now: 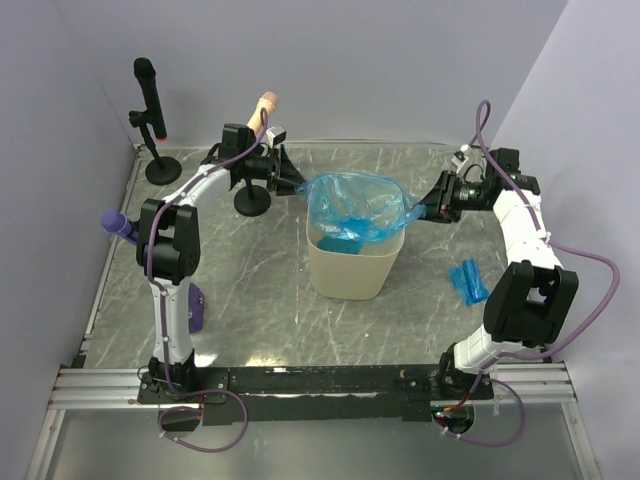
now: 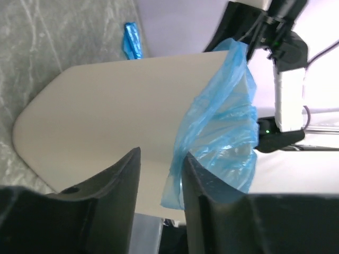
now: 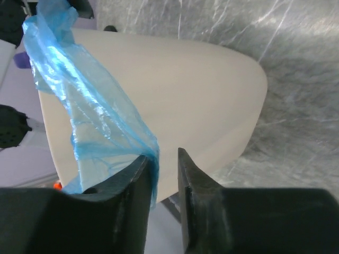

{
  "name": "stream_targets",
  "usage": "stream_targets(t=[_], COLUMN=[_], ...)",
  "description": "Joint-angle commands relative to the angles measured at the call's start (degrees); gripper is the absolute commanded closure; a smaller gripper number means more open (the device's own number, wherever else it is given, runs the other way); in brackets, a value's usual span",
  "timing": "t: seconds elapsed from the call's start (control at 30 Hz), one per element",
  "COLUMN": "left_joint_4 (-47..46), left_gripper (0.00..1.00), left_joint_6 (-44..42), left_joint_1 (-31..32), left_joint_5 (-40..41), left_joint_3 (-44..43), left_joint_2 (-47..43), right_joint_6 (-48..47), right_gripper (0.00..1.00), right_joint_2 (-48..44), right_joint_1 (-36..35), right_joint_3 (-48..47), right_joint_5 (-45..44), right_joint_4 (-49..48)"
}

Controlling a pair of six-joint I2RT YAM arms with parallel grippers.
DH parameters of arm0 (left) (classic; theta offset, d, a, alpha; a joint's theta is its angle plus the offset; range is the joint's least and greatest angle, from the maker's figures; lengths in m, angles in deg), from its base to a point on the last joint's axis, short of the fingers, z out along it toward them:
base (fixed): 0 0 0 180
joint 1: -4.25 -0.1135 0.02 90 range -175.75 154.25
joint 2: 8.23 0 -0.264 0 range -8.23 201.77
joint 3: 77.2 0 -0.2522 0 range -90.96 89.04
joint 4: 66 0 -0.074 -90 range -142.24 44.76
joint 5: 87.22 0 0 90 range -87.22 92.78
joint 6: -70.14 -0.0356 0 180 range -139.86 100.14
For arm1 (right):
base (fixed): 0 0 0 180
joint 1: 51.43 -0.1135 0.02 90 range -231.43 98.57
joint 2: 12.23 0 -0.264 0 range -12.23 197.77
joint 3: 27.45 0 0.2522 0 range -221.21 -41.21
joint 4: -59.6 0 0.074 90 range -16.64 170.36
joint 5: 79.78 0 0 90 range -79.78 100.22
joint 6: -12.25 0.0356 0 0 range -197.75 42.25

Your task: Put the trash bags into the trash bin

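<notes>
Status: you're partway through, one bag of two by my read.

The bin (image 1: 350,275) stands upright on the table (image 1: 250,300), between your two arms. A blue bag (image 1: 355,205) is opened out over the bin's mouth. Its film is bunched above the rim and sags inside. On both wrist views it also spills down the outside of the bin wall. It looks loose, not snug round the rim, so I'd call it in but not seated.

The left fingers (image 2: 119,193) are at the bin's left rim and parted. The bag's edge lies in the gap against one finger, and I can't see it pinched. The right fingers (image 3: 127,196) are at the bin's right rim with a narrower gap. A strip of film hangs through it, touching one finger only. I'd read neither as holding the bag.

Left to do: a folded bag (image 1: 467,281) lies flat on the table well to the right of the bin, beside your right arm. It isn't in yet, and your right arm is the nearer one for it.

Open item: a darker blue patch shows inside the bin. I can't tell whether it's the draped bag's bottom or a separate piece.
</notes>
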Motion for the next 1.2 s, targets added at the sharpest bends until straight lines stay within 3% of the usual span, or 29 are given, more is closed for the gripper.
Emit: stream_targets(t=[0.0,0.1,0.23,0.33,0.53,0.63,0.77,0.83,1.0,1.17], left_joint_4=[-4.4,6.5,20.5,23.5,29.8,28.1,16.5,14.6,14.3,14.5], left_gripper=[0.55,0.51,0.43,0.36,0.34,0.31,0.26,0.26,0.27,0.27], left_joint_6=[3.1,-6.2,-22.0,-26.8,-44.8,-63.3,-83.0,-92.0,-99.5,-106.3], left_joint_1=[0.0,-0.8,-2.5,-3.8,-4.3,-4.3,-4.1,-3.6,-2.5,2.3], left_joint_5=[-3.1,3.5,17.6,24.9,27.5,28.1,30.0,31.2,29.2,29.6], left_joint_3=[-0.2,-2.7,-10.4,-11.3,-7.4,1.4,17.1,19.8,16.8,14.4], left_joint_2=[-3.5,-5.9,-9.1,-12.7,-19.5,-27.0,-38.2,-39.1,-35.6,-32.3], right_joint_6=[5.6,9.4,8.6,1.1,-20.0,-29.4,-47.0,-54.7,-74.1,-78.9], right_gripper=[0.59,0.45,0.36,0.34,0.31,0.31,0.31,0.31,0.30,0.29], right_joint_2=[-0.2,-0.1,-0.9,-2.4,-6.9,-9.1,-17.7,-21.7,-27.6,-27.4], right_joint_1=[0.3,0.6,2.4,3.9,5.7,5.7,5.3,5.3,0.4,-8.6], right_joint_3=[4.6,6.1,2.8,-2.2,-8.4,-9.5,-4.1,-1.3,0.5,0.1], right_joint_5=[3.3,5.9,8.5,2.0,-7.6,-10.9,-6.8,-4.8,-4.6,-12.6], right_joint_4=[-3.7,-4.1,-2.4,2.4,8.3,9.4,6.8,5.4,8.9,8.5])
